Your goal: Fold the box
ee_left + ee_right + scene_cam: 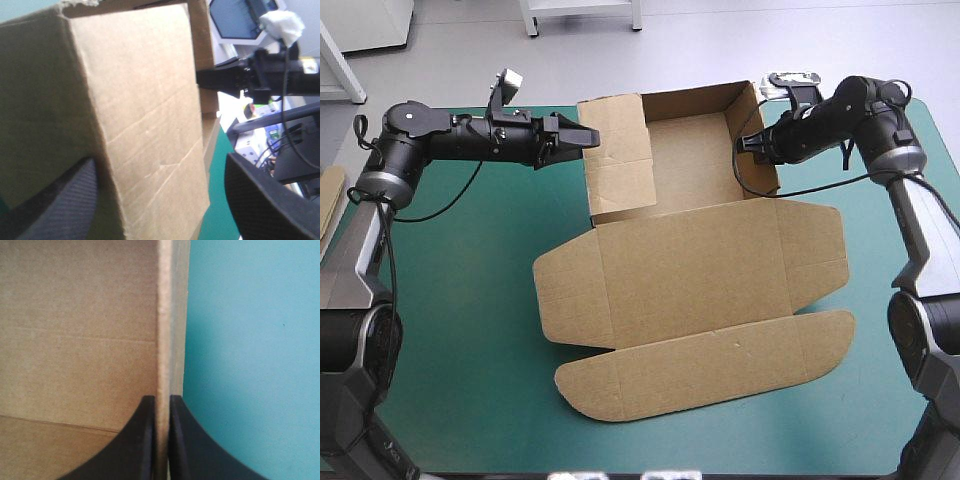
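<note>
The high view looks down over the tabletop [460, 300]; both wrist views sit close against the box [690, 260].

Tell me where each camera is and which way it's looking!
High view: above and behind the robot, looking down at the table and the box; left gripper and right gripper reach in sideways.
Left wrist view: on the left wrist, looking along its open fingers at the box's left wall; right gripper beyond.
Right wrist view: on the right wrist, looking along fingers shut on the box's right wall.
Shared: left wrist and high views both show the right gripper.
</note>
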### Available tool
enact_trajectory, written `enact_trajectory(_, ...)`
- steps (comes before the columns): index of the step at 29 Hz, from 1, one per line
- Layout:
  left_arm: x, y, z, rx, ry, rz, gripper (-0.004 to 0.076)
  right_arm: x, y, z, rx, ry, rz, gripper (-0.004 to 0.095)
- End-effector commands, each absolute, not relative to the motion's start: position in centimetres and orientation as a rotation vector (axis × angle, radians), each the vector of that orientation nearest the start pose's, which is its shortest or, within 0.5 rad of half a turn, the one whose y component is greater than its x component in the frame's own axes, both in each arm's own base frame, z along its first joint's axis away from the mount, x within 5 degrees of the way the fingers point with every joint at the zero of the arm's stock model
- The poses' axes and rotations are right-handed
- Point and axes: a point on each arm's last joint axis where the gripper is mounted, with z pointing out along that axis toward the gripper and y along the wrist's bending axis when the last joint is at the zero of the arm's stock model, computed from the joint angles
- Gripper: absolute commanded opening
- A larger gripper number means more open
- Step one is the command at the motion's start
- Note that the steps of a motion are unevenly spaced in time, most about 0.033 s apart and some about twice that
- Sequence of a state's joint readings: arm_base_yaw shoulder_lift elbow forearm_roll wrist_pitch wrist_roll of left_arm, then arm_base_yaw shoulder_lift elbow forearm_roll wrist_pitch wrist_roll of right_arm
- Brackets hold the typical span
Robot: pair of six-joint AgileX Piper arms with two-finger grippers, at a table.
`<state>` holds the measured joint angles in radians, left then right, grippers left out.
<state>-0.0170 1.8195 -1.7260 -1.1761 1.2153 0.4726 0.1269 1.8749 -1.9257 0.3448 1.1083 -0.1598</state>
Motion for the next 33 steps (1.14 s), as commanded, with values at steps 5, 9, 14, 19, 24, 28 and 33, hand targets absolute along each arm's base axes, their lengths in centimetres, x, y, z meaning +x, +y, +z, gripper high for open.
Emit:
enact_trajectory(5, 36.7, -9.7, 39.8, 0.306, 2.265, -1.329, 0.0515, 39.7, 9.6, 40.4, -0.278, 2.332, 0.512, 0.0001)
enact_trajectory(9, 37.2, -9.9, 38.9, 0.228, 2.367, -1.142, 0.0515, 39.7, 10.2, 40.5, -0.265, 2.323, 0.521, 0.0001)
enact_trajectory(14, 37.9, -11.0, 38.1, 0.117, 2.409, -0.913, 0.0476, 39.5, 10.8, 40.5, -0.265, 2.326, 0.519, 0.0002)
enact_trajectory(19, 38.2, -12.2, 37.6, 0.068, 2.411, -0.693, 0.0469, 39.2, 11.1, 41.6, -0.284, 2.308, 0.513, 0.0001)
enact_trajectory(24, 38.1, -13.1, 37.9, 0.02, 2.399, -0.558, 0.0442, 39.1, 10.7, 42.2, -0.276, 2.313, 0.461, 0.0001)
enact_trajectory(28, 38.0, -13.5, 38.6, 0.024, 2.379, -0.552, 0.0398, 39.0, 10.5, 42.0, -0.289, 2.341, 0.424, 0.0001)
enact_trajectory(33, 37.9, -13.7, 39.0, 0.027, 2.369, -0.571, 0.0293, 38.9, 10.4, 41.9, -0.282, 2.348, 0.421, 0.0002)
